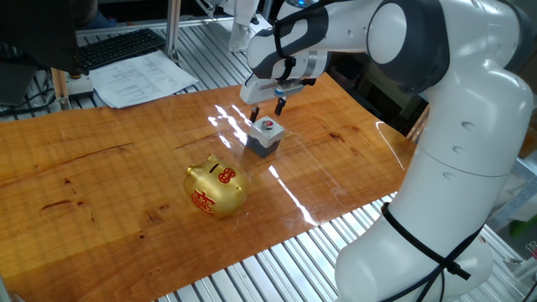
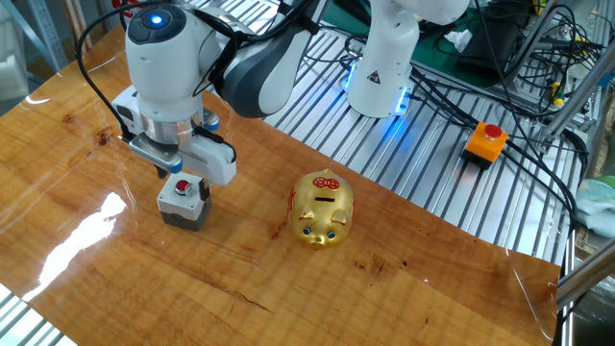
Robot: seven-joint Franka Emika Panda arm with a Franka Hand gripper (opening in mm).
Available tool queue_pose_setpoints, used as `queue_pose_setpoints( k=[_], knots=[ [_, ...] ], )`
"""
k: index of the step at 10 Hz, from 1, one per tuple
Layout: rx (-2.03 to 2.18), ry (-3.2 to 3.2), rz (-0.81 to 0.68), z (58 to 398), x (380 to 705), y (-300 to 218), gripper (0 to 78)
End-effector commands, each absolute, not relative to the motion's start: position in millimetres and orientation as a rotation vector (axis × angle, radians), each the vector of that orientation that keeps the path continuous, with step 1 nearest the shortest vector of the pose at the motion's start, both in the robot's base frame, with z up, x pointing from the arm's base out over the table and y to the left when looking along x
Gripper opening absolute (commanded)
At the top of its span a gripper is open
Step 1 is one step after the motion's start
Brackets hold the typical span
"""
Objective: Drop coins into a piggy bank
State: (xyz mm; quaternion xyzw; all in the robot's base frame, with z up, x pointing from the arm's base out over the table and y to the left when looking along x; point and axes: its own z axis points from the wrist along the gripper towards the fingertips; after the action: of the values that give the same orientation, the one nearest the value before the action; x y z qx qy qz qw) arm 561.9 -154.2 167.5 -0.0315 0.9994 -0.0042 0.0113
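A small red button is set into the top of a grey square block [image 1: 264, 139] [image 2: 184, 204]. My gripper [image 1: 268, 110] [image 2: 183, 174] hangs directly over it, open, with one finger on each side of the block's top and nothing held. The gold piggy bank [image 1: 216, 189] [image 2: 322, 209] stands on the wooden table [image 1: 101, 176], a short way from the block, its red-marked slot facing up. The button and the gripper are both apart from the pig.
A keyboard [image 1: 117, 46] and papers [image 1: 143, 80] lie beyond the table's far edge. My white arm base [image 1: 453, 193] stands at the table's side. An orange box with a red button [image 2: 485, 141] and cables lie on the metal slats.
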Motion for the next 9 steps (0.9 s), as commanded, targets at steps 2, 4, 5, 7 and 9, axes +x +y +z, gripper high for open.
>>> queue_pose_setpoints(
  k=[2,4,5,7,9],
  knots=[
    [-0.103,3.118,-0.015,169,562,-155,77.4],
    [-0.095,3.143,-0.008,155,562,-151,77.4],
    [-0.096,3.144,-0.008,155,562,-151,77.4],
    [-0.098,3.145,-0.007,153,562,-150,77.4],
    [-0.097,3.146,-0.004,154,561,-149,77.4]
  ],
)
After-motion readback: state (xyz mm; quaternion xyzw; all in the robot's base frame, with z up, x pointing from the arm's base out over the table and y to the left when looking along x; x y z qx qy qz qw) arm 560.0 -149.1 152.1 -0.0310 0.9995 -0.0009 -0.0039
